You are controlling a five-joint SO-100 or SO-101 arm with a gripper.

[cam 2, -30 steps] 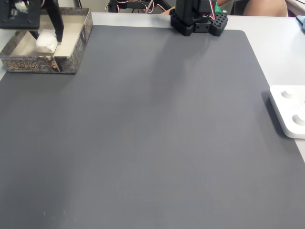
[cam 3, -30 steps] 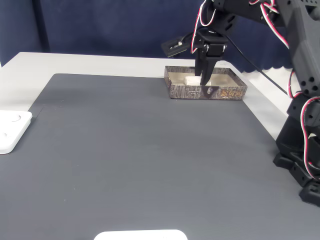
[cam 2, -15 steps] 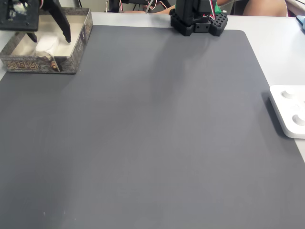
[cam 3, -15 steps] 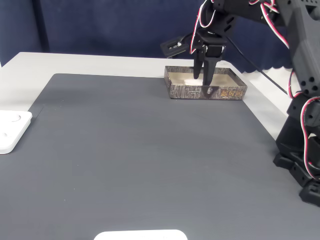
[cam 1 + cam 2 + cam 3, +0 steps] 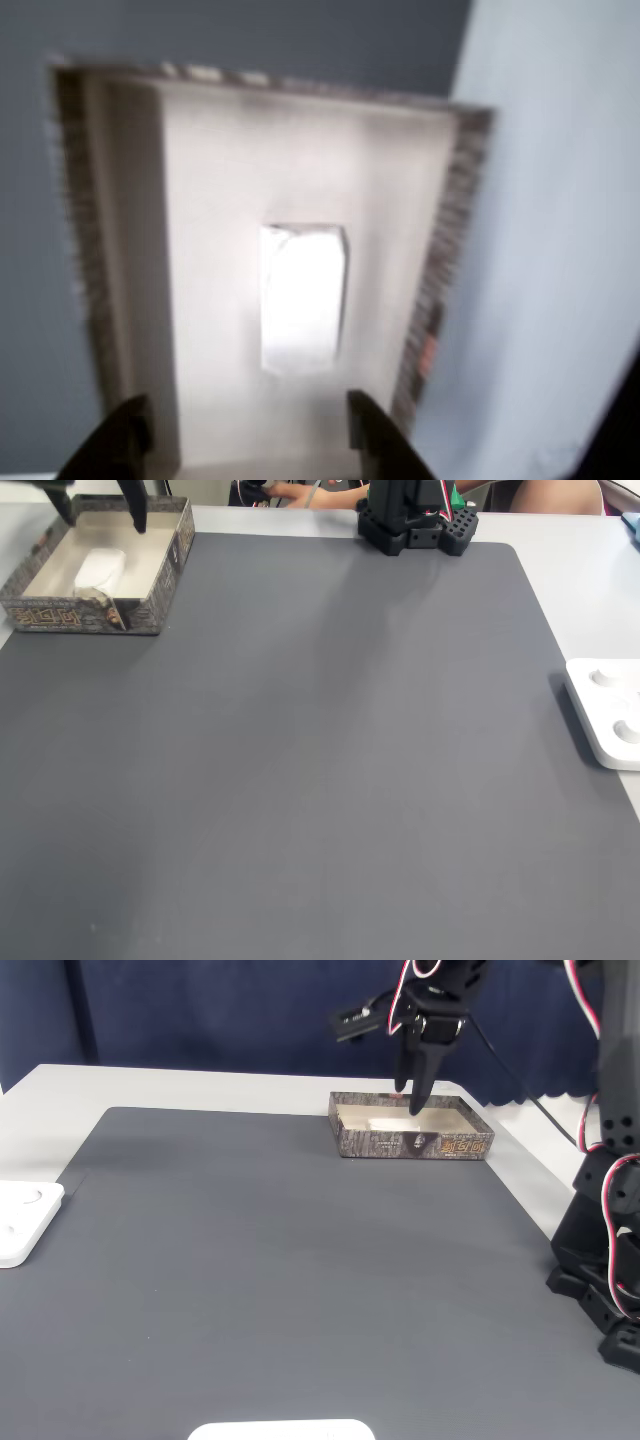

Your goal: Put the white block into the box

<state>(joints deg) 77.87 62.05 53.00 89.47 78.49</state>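
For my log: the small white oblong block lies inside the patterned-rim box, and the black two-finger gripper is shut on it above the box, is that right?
Not quite. The small white oblong block does lie inside the patterned-rim box, but the black two-finger gripper is open and clear of it, as the fixed view from above shows.

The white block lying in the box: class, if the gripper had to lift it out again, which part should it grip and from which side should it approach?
Grip the white block across its two long sides, near the middle, coming straight down from above. It lies flat on the floor of the box, whose walls would likely block a sideways approach. The open gripper hangs above it.
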